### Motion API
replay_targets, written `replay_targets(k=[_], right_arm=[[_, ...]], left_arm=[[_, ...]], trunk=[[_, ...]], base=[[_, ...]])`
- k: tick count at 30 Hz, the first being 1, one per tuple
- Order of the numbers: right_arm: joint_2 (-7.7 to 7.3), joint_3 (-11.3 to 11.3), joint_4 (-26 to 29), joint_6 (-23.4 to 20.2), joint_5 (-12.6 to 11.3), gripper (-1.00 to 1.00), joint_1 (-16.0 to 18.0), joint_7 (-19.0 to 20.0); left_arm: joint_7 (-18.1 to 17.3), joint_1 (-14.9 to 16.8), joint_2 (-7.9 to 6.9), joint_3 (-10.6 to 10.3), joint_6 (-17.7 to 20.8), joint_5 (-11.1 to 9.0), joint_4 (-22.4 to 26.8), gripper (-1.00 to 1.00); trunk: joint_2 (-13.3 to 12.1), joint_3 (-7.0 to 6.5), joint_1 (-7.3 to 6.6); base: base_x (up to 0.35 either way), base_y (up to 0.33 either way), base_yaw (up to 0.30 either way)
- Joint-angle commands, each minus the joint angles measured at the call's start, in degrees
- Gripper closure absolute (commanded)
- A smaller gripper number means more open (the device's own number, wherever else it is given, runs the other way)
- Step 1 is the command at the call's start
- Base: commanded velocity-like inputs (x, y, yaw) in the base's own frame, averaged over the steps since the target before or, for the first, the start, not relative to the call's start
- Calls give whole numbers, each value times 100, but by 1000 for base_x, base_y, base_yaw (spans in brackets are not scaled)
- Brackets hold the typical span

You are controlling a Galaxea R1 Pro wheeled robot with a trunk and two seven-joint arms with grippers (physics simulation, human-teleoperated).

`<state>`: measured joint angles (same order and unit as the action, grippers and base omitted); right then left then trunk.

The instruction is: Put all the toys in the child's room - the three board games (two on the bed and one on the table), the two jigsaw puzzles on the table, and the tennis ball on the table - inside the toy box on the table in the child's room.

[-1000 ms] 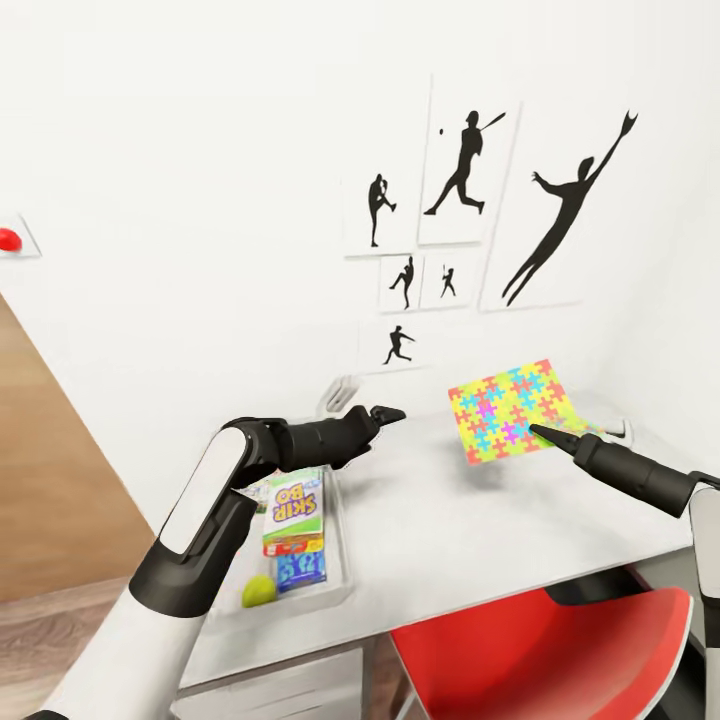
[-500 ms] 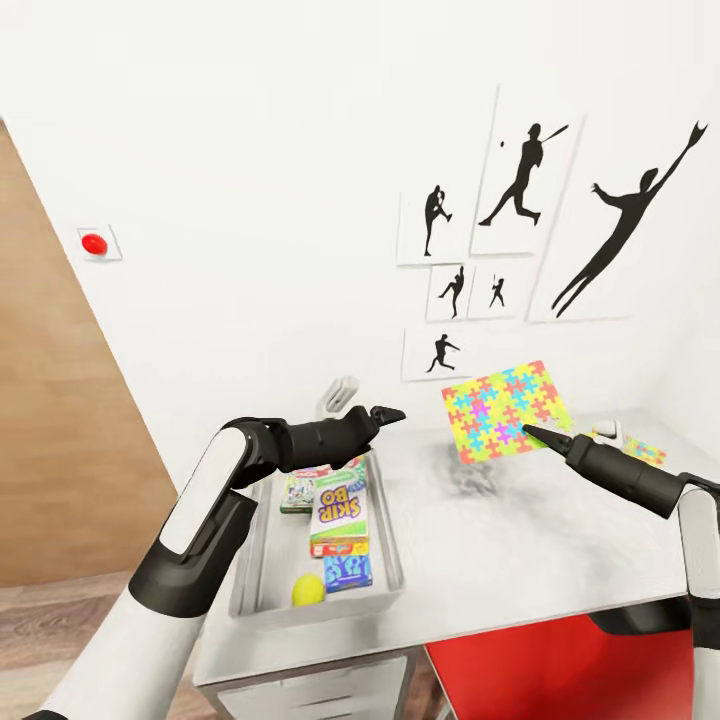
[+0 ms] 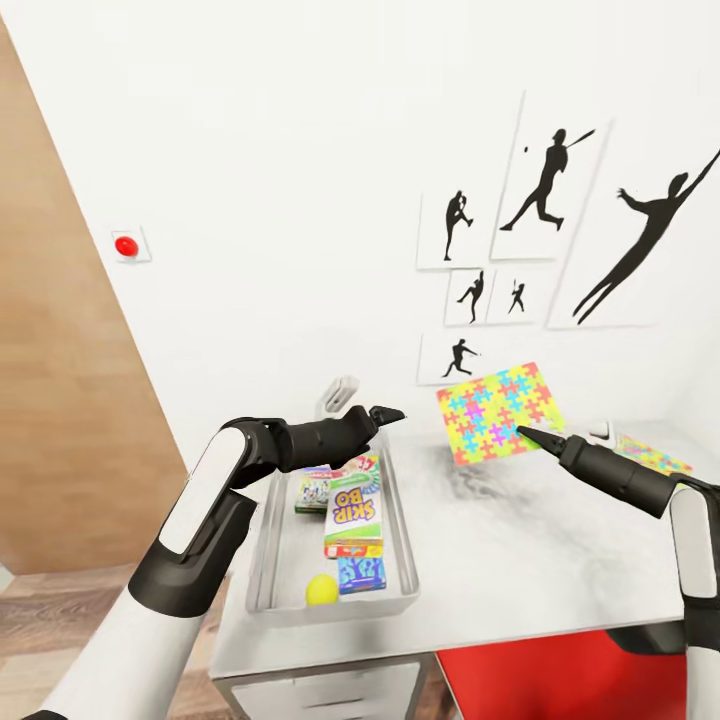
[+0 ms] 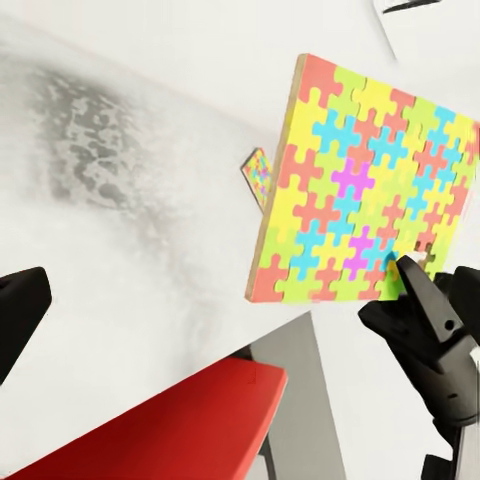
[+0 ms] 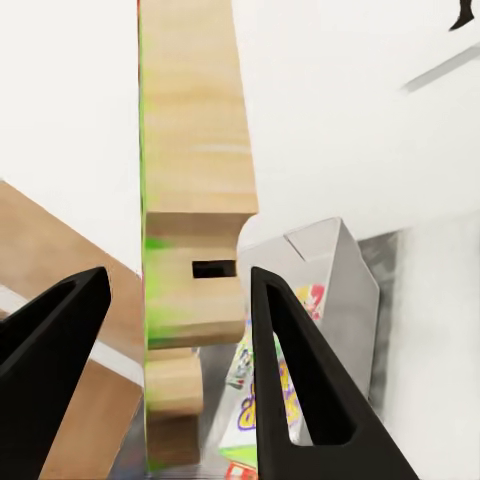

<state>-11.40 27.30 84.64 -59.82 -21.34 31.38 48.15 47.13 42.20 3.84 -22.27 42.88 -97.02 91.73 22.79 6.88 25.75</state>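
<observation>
Right gripper point(image 3: 522, 433) holds a jigsaw puzzle point(image 3: 498, 411) by its lower edge, up off the table point(image 3: 520, 560), tilted with its coloured face toward the head camera. In the left wrist view the puzzle point(image 4: 368, 195) stands nearly on edge, and the right gripper point(image 4: 405, 275) has it at the lower corner. In the right wrist view the puzzle's wooden edge point(image 5: 192, 230) sits between the two dark fingers point(image 5: 290, 350), closer to one than the other; contact is not clear there, but the puzzle hangs in the air, so it is gripped.

Second puzzle point(image 3: 652, 455) lies flat on the table at the far right, beside the right forearm. It also shows small in the left wrist view point(image 4: 258, 178).

Toy box point(image 3: 400, 540) sits on the table's left end, well apart from the held puzzle and lower. Inside: Skip-Bo box point(image 3: 355, 505), Monopoly box point(image 3: 313, 489) partly behind it, blue box point(image 3: 361, 573) at the near end, tennis ball point(image 3: 321, 589) beside the blue box.

Left gripper point(image 3: 388, 413) hovers above the toy box's far end, holding nothing; its fingers look close together in the head view, but whether they are closed I cannot tell.

Red chair seat point(image 3: 590, 675) below the table edge.
</observation>
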Motion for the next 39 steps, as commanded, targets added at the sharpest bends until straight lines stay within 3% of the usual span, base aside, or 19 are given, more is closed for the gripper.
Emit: replay_targets(k=[1,9,14,39], right_arm=[[-1,-11,-2,-18,31,100,6,37],[4,-66,-18,-18,33,100,0,24],[140,-54,39,-18,33,100,31,-21],[140,-54,39,-18,33,100,31,-21]], left_arm=[[60,7,3,3,1,-54,3,-100],[60,7,3,25,1,-61,3,-100],[83,-90,-68,-90,-3,-114,13,-100],[83,-90,-68,-90,-3,-114,13,-100]], trunk=[[13,11,4],[13,-2,4],[13,-2,4],[13,-2,4]], base=[[0,0,234],[0,5,187],[0,0,0],[0,0,0]])
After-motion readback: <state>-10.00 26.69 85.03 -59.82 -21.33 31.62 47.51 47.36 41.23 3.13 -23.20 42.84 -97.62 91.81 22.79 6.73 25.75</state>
